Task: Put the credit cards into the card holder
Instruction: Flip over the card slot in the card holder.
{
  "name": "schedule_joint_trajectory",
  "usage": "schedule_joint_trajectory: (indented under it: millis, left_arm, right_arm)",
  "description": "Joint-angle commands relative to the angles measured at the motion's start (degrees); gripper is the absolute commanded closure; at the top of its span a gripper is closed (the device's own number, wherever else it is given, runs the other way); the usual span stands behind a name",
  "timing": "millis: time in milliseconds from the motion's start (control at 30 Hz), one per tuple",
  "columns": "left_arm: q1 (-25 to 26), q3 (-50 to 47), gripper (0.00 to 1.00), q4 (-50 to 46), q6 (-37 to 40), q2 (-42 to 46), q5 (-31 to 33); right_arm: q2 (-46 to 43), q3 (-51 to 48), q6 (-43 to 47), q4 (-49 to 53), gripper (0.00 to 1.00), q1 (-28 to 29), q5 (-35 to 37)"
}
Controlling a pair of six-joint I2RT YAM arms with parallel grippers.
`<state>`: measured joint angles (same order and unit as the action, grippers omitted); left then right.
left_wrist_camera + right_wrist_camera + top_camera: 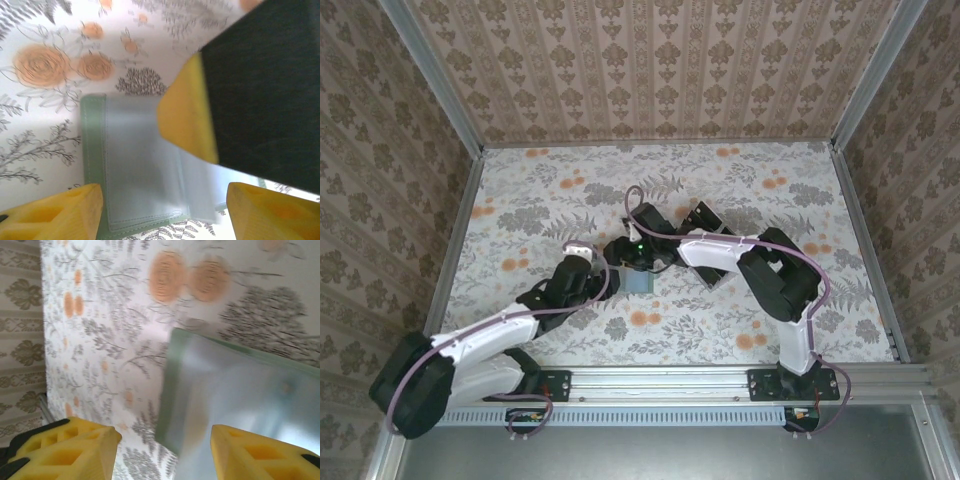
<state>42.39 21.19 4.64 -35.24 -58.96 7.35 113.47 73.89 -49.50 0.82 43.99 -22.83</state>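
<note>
The card holder (638,283) lies open and flat on the flowered table near the middle. Its bluish-grey inside (135,165) faces up, with a sage-green edge on the left. My left gripper (165,196) hovers low over it, open, with nothing between its yellow fingers (60,212). My right gripper (165,435) is open too, over a corner of the holder (235,395); one of its fingers (186,115) reaches in over the holder's top right. In the top view both grippers (608,268) (632,254) meet at the holder. Dark credit cards (706,216) lie behind the right arm, partly hidden.
Patterned walls and metal rails close the table on the left, back and right. The right forearm (715,250) crosses the middle of the table. Open tabletop (540,190) spreads at the back left and along the front.
</note>
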Motion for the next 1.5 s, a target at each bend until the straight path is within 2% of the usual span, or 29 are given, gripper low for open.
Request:
schedule_joint_trajectory:
  millis: [0, 233, 400, 633, 867, 1033, 1133, 1167, 1267, 1467]
  left_arm:
    - [-0.10, -1.32, 0.31, -3.72, -1.99, 4.25, 3.59]
    - [-0.30, -2.18, 0.31, -6.12, -3.49, 8.01, 5.20]
    - [-0.45, -2.56, 0.30, -6.39, -4.04, 8.45, 5.04]
    - [-0.80, -1.88, 0.30, -6.32, -3.56, 6.78, 4.88]
    - [-1.12, 0.43, 0.27, -7.43, -3.43, 4.45, 5.89]
    - [-3.25, 4.18, 0.20, -10.53, -3.39, 1.09, 5.68]
    - [-5.39, 6.82, 0.15, -11.68, -2.20, -1.56, 3.87]
    - [-6.01, 7.62, 0.11, -11.72, -1.37, -2.66, 3.57]
    - [-8.18, 10.71, 0.04, -13.63, -0.21, -6.17, 2.20]
    - [-10.22, 14.53, 0.00, -16.66, 0.88, -10.19, -0.63]
  right_arm:
    - [4.24, 4.56, 0.47, 3.40, 0.46, 1.56, -0.34]
    - [12.34, 11.18, 1.17, 7.08, 0.46, 2.86, 2.17]
    - [12.54, 11.79, 1.69, 6.63, 0.46, 2.89, 1.24]
    - [8.25, 13.98, 4.65, 5.72, 0.46, 1.96, -3.26]
    - [-4.05, 8.91, 7.77, 7.65, 0.46, -2.78, -3.02]
    - [-10.84, 6.15, 17.44, 21.34, 0.47, -6.56, 4.32]
    - [-13.74, 5.59, 24.40, 29.38, 0.47, -7.92, 11.78]
    - [-14.53, 5.57, 26.31, 32.33, 0.48, -8.27, 14.51]
    - [-15.42, 5.83, 31.42, 37.52, 0.48, -9.07, 21.85]
    - [-17.86, 3.02, 35.48, 42.60, 0.51, -9.36, 31.24]
